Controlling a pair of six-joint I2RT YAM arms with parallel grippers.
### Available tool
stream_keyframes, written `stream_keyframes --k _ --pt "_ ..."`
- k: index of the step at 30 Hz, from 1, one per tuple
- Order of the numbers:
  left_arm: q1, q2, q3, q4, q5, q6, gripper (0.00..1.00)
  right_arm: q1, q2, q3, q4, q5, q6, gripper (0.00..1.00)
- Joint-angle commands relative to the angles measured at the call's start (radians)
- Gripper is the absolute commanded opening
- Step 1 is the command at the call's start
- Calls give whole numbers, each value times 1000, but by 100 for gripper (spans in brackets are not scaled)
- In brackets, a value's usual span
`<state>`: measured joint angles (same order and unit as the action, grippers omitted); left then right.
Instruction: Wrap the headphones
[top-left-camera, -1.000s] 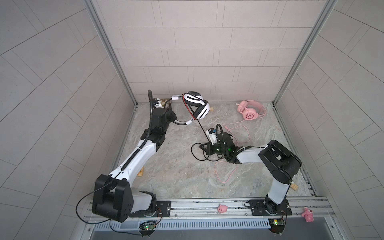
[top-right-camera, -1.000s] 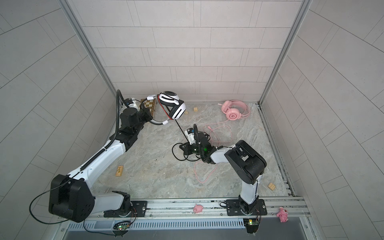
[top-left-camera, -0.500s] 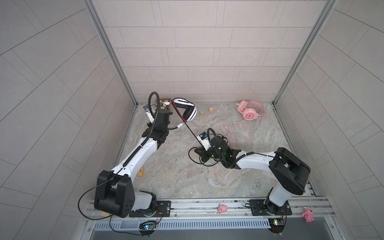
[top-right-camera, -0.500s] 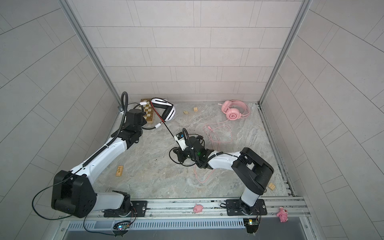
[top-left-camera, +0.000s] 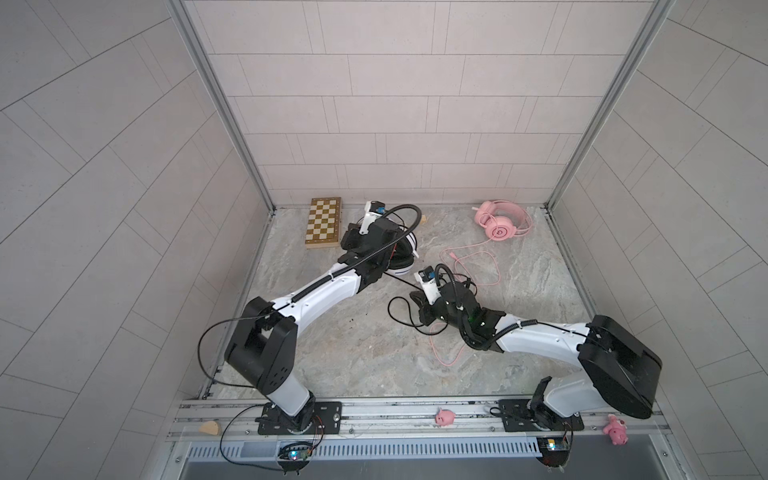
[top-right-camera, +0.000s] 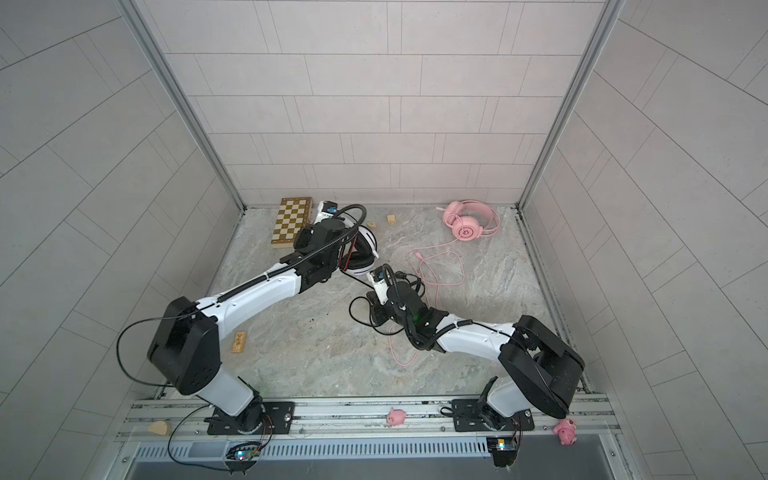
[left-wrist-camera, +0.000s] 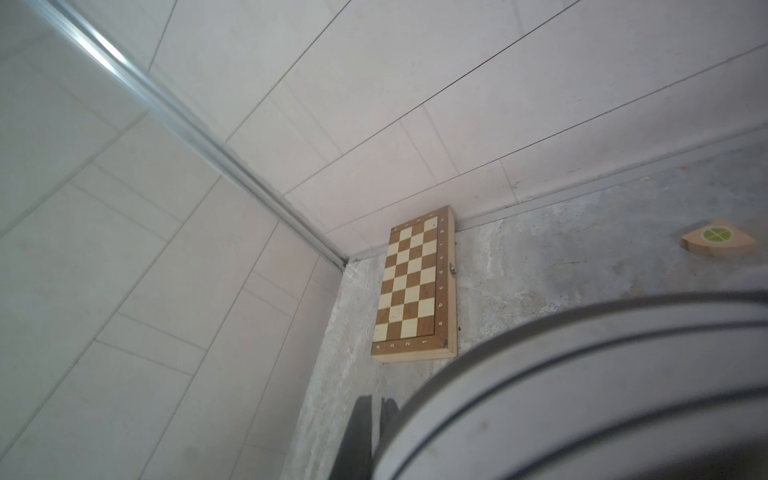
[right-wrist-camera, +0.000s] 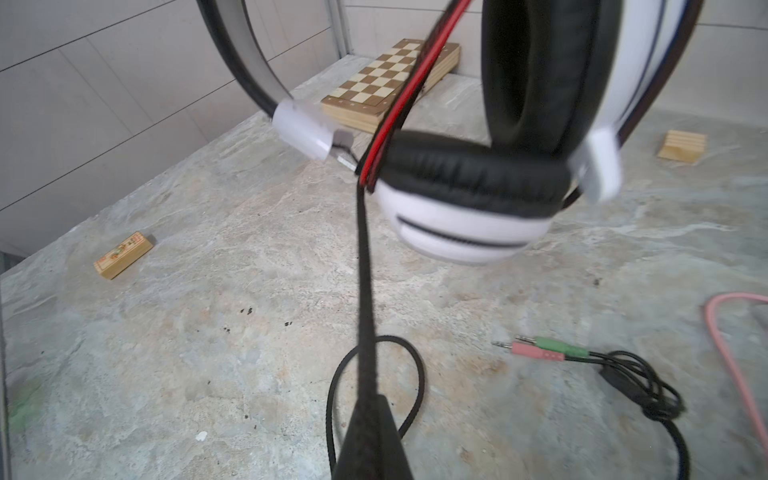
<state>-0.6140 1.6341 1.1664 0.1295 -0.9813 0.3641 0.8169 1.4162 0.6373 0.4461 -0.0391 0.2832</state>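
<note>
The white headphones (top-left-camera: 402, 271) with black stripes and black ear pads (right-wrist-camera: 469, 224) hang just above the floor, back left of centre. My left gripper (left-wrist-camera: 375, 405) is shut on their striped headband (left-wrist-camera: 582, 395). A black and red cord (right-wrist-camera: 363, 291) runs taut from an ear cup down to my right gripper (right-wrist-camera: 370, 415), which is shut on it. The cord's slack loops on the floor (top-left-camera: 399, 316) and ends in pink and green plugs (right-wrist-camera: 540, 351). The pink headphones (top-left-camera: 500, 226) (top-right-camera: 467, 226) lie at the back right, and their pink cord (top-left-camera: 469, 266) trails forward under my right arm.
A folded chessboard (top-left-camera: 323, 223) (left-wrist-camera: 415, 291) lies in the back left corner. Small wooden blocks sit on the floor (top-right-camera: 240, 341) (right-wrist-camera: 681, 145), with a wedge (left-wrist-camera: 719, 243) near the back wall. Two pink pig toys (top-left-camera: 444, 417) (top-left-camera: 617, 430) rest on the front rail.
My left arm has folded down, bringing the white headphones lower and nearer to my right gripper, and the chessboard now shows. My right gripper has kept its hold on the cord and barely shifted.
</note>
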Motion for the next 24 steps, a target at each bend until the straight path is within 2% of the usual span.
stream_keyframes --k 1,4,6,9,11,13,16,18,19,20,24 --pt "-52 59 -53 422 -142 528 0 -24 -56 -13 4 105 -13 0" --pt "-110 132 -97 729 -152 848 0 -66 -75 -54 5 100 17 0" --pt "-138 175 -112 899 -145 1011 0 -104 -89 -66 9 88 45 0" --pt "-174 184 -119 934 -134 1065 0 -165 -107 -94 29 57 101 0" --pt "-194 154 -130 874 -126 1006 0 -209 -115 -112 45 36 133 0" --pt "-206 100 -133 707 -106 887 0 -246 -122 -124 54 18 159 0" --pt "-210 -11 -109 302 -7 619 0 -285 -131 -133 63 -4 171 0" --pt "-206 -91 -61 -14 141 436 0 -302 -147 -137 57 -5 164 0" --pt "-205 -115 -39 -115 202 389 0 -310 -156 -139 53 -5 159 0" --pt "-204 -137 -30 -153 243 350 0 -318 -170 -141 46 -6 153 0" --pt "-205 -155 -4 -229 316 330 0 -344 -219 -141 26 -14 141 1"
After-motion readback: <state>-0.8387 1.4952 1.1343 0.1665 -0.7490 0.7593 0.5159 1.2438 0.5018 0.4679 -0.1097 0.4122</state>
